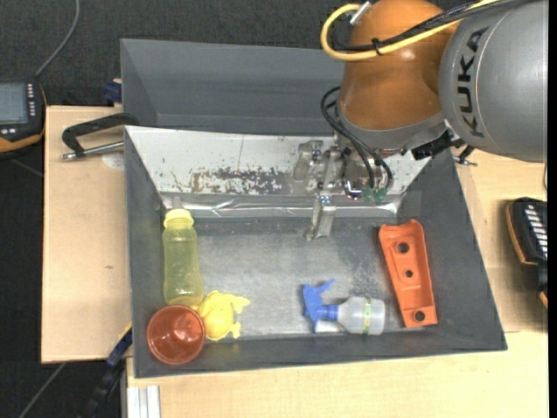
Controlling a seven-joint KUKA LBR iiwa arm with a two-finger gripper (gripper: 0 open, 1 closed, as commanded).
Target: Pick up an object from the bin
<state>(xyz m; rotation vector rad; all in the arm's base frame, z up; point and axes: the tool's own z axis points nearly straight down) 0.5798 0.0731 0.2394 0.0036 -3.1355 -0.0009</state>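
**Camera view: hand low by the back wall, five things lying loose in front of it**

Camera view showed five loose things in the grey bin [261, 355], one of each kind. The hand [320, 223] hung over bare floor close to the back wall, touching none of them. Whether it was spread or closed could not be told. Its upper part was hidden under the arm's orange cover [387, 59] and a tangle of cables.

Nearest, in front of the hand and slightly toward the arm's side, lay a clear spray bottle [348, 313]. It was on its side with its long axis across the bin, the blue trigger head pointing away from the arm.

Beside the spray bottle on the arm's side lay a flat orange plastic piece [406, 273] with holes, its long axis running from back to front.

Well off on the far side from the arm lay a yellow-green bottle [180, 259], also lengthwise back to front, its cap toward the back wall. In front of that bottle stood a red-orange cup [175, 333], mouth up. A small yellow toy [222, 313] touched the cup, and its shape was hard to make out.
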